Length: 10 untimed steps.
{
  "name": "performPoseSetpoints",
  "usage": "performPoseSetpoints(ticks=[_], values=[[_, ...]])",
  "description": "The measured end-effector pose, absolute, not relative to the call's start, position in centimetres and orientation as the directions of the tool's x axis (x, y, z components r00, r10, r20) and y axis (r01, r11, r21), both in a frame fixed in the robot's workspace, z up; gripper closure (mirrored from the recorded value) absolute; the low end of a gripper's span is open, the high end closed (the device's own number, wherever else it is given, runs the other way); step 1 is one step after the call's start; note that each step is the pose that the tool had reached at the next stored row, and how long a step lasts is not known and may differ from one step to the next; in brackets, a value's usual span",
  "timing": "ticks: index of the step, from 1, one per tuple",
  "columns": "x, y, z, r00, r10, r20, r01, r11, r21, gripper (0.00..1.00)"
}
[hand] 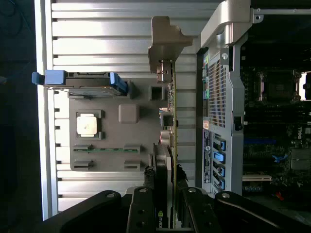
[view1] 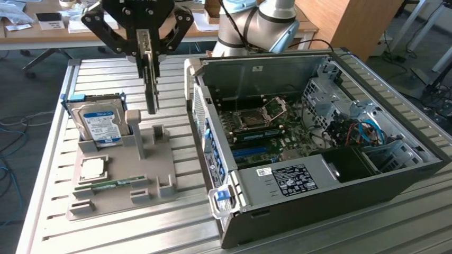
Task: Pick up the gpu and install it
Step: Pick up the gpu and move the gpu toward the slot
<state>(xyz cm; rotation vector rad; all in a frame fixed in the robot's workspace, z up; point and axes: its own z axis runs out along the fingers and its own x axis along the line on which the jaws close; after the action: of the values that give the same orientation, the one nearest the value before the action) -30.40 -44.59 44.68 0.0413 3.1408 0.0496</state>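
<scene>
My hand is clamped on the gpu, fingers pressed to both faces of the card, which hangs upright and edge-on just outside the open case, on the exterior view's left of it. In the wrist view the hand grips the dark end of the gpu, and the pale metal bracket is at the end farthest from my fingers, pointing to the top of the view beside the case's perforated rear panel.

The card hangs over a grey tray that lies on the slatted metal tabletop alongside the case; whether the card's lower end touches the tray I cannot tell. On the side of the tray away from the case, a blue-labelled hard drive stands upright in its slot. A square processor lies flat nearer the exterior camera, with a narrow green RAM stick just in front of it.

The case lies on its side with the panel off, and the motherboard faces up inside. Behind the case stands the arm's pale base.
</scene>
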Motion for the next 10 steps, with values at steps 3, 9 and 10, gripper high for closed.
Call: performPoseSetpoints(ticks=[3,9,10], values=[[-30.40,-44.59,44.71,-1.000,0.026,0.000,0.026,0.999,0.032,0.73],[-30.40,-44.59,44.72,-1.000,0.026,0.000,0.026,0.999,0.032,0.73],[-30.40,-44.59,44.69,-1.000,0.026,0.000,0.026,0.999,0.032,0.73]])
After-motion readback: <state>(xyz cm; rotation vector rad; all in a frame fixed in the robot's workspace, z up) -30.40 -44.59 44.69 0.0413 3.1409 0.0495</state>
